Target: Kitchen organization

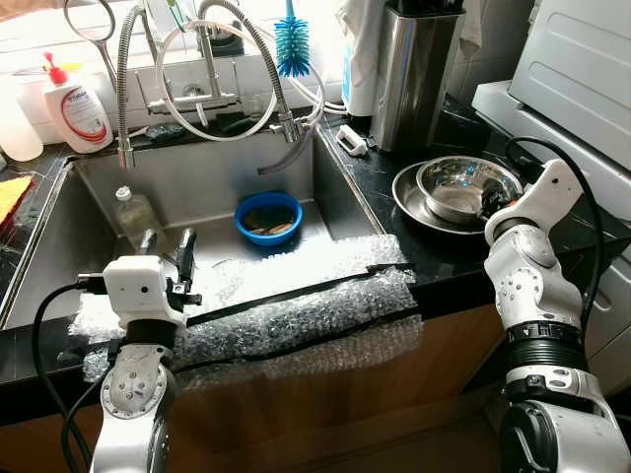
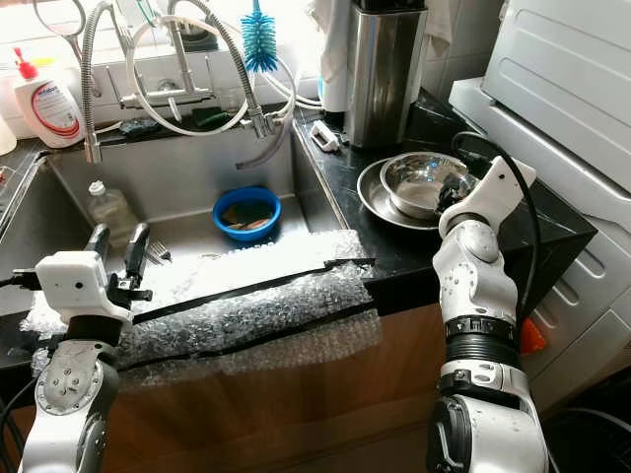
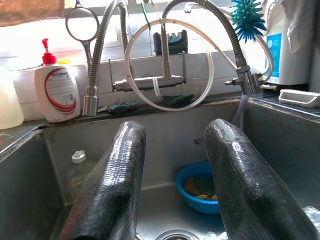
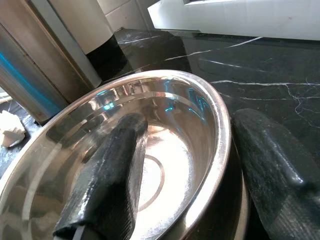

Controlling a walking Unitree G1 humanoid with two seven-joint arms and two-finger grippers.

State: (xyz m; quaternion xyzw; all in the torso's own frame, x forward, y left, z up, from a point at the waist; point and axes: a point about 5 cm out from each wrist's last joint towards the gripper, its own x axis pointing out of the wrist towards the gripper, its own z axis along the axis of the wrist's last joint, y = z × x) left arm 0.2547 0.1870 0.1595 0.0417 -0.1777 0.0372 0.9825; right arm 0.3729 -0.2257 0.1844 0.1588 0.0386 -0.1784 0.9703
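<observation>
Two grippers, two different jobs right now. The right gripper (image 4: 185, 185) is straddling the near rim of the steel bowl (image 1: 463, 187): one finger sits inside the bowl, the other outside against the wall, jaws spread with the rim between them and not clamped down yet, so my guess is it's lining up a rim pinch to lift the bowl. That bowl sits upright, mouth up, nested in a wider steel dish (image 1: 409, 197) on the black table (image 1: 434, 251) right of the sink (image 1: 99, 207), in front of the tall steel canister (image 1: 414, 74). It's round, so there's no real long axis, only the opening facing up. The left gripper (image 1: 168, 246) hovers over the sink, fingers apart and holding nothing, pointed toward the blue bowl (image 1: 268, 217) and the faucet hoses (image 3: 165, 60). Bubble wrap (image 1: 296, 315) is draped over the sink's front edge, probably as padding.
</observation>
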